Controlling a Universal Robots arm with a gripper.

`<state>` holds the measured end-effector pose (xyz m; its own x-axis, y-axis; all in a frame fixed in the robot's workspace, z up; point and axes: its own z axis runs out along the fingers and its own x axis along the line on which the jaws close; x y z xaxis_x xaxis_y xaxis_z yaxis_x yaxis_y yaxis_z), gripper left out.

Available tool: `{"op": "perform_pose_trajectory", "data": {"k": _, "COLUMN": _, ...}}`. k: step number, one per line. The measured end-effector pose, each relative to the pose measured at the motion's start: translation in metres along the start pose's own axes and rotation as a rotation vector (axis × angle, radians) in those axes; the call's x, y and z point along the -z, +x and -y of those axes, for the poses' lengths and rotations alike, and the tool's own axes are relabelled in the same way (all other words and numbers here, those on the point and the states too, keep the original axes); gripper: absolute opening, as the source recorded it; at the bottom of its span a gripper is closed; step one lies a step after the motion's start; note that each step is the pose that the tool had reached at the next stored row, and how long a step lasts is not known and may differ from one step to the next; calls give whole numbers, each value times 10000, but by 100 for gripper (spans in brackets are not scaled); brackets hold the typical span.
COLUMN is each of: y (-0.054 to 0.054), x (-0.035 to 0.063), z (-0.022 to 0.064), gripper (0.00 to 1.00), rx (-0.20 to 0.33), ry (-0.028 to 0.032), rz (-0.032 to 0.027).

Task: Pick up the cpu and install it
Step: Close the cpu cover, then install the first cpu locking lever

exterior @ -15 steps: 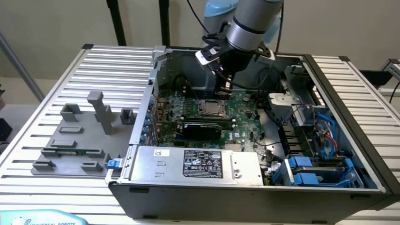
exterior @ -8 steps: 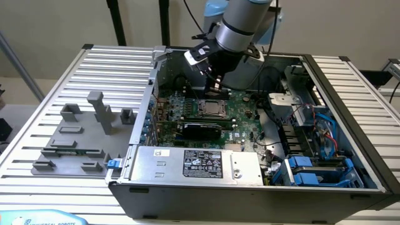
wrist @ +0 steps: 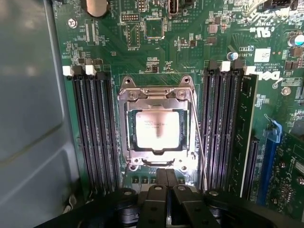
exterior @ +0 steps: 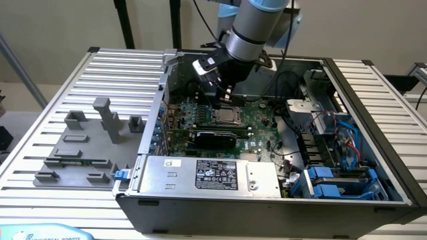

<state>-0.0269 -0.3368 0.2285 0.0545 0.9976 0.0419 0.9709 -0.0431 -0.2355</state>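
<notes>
Closest to you is the gripper (wrist: pixel 167 178): its 2 dark fingers (wrist: pixel 160 199) stand pressed together with only a thin seam between them, and they hold nothing. Just ahead of the jaws lies the cpu (wrist: pixel 157 129), flat in the motherboard socket, its silvery top facing up and apart from the fingertips. The socket's metal frame (wrist: pixel 124 137) surrounds the cpu on all 4 sides, and the frame's near edge sits right at the jaws' tips; you cannot tell whether they touch it. A thin wire lever (wrist: pixel 197 137) runs along one flank of the frame, and whether it is latched is unclear. Dark memory slots (wrist: pixel 95 137) flank the socket on both sides of the jaws, and a long green memory stick (wrist: pixel 248 137) stands in the outermost slot on the lever's side. Beyond the cpu, farther from the jaws, stretches the green motherboard (wrist: pixel 156 52). From the exterior view you see the gripper (exterior: pixel 225 95) pointing down inside the open grey computer case (exterior: pixel 267 212), just beside the cpu (exterior: pixel 227 116), with the power supply (exterior: pixel 200 172) well apart from the jaws, by the case's front wall.
</notes>
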Motion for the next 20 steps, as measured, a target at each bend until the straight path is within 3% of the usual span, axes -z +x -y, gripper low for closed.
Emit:
{"op": "perform_pose_trajectory", "data": {"k": 14, "y": -21, "x": -255, "z": -27, "gripper": 11, "rx": 0, "ry": 1, "rz": -2}}
{"op": "perform_pose_trajectory", "data": {"k": 20, "y": -21, "x": -243, "z": -18, "gripper": 11, "rx": 0, "ry": 22, "rz": -8}}
